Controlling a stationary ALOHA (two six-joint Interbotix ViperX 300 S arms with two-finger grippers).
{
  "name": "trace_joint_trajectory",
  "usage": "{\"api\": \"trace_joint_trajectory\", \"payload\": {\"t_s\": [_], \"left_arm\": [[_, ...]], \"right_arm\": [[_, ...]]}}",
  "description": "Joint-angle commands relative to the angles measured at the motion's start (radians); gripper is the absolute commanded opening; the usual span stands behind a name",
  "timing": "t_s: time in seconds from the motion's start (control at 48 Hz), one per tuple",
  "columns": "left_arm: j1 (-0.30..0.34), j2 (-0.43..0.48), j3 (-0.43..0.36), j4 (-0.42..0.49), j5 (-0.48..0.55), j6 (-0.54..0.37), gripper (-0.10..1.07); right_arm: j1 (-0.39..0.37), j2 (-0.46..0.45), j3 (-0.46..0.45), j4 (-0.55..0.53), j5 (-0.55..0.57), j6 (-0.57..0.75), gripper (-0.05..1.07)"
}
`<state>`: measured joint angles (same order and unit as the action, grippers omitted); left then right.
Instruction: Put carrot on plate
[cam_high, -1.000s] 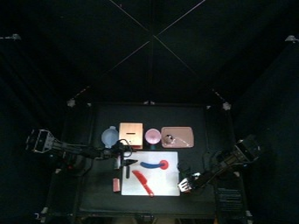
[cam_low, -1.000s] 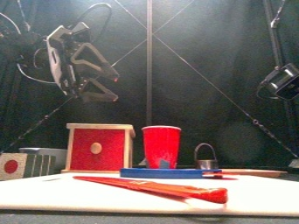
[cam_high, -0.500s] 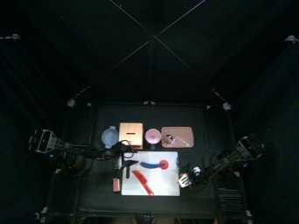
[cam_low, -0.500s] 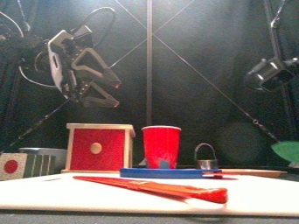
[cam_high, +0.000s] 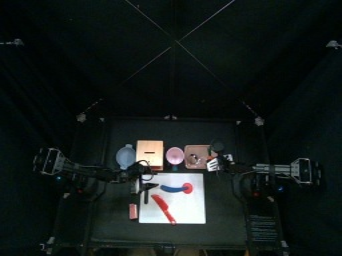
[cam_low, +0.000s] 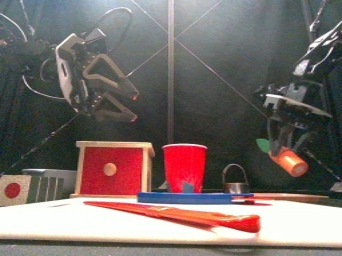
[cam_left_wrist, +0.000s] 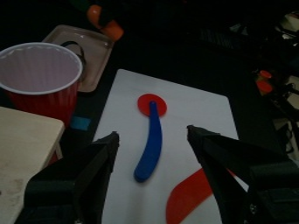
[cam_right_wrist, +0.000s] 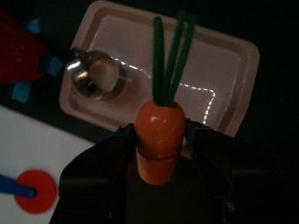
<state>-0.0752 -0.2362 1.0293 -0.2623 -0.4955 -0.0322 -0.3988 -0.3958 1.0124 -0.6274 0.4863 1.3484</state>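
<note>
Carrot (cam_right_wrist: 159, 131) clamped in the right hand (cam_right_wrist: 160, 147), hanging above the plate (cam_right_wrist: 222, 70); lowering and release remain. Left hand (cam_left_wrist: 152, 144) idle, apart.

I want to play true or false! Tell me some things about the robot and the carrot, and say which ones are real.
1. The right gripper is holding the carrot. True.
2. The carrot is lying flat on the plate. False: it hangs in the air above the plate, in the gripper.
3. The carrot has green stalks. True.
4. The left gripper is squeezing the red cup. False: it is open and empty, above the white board.
5. A small metal cup sits on the plate. True.
</note>
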Motion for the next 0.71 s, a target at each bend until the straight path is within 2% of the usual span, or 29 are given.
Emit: {"api": "trace_joint_trajectory", "payload": {"t_s": [0.0, 0.104, 0.333, 0.688], "left_arm": [[-0.002, -0.005, -0.02, 0.002, -0.008, 0.002, 0.96], [-0.002, -0.003, -0.018, 0.002, -0.009, 0.002, 0.96], [-0.002, -0.003, -0.014, 0.002, -0.009, 0.002, 0.96], [-0.002, -0.003, -0.014, 0.002, -0.008, 0.002, 0.96]], "right_arm": [[-0.041, 0.031, -0.009, -0.009, -0.028, -0.009, 0.64], [-0.052, 0.08, -0.014, -0.029, -0.029, -0.011, 0.71], [-0.044, 0.118, -0.04, -0.072, -0.032, -0.011, 1.04], [-0.038, 0.081, -0.055, -0.089, -0.028, -0.011, 1.04]]}}
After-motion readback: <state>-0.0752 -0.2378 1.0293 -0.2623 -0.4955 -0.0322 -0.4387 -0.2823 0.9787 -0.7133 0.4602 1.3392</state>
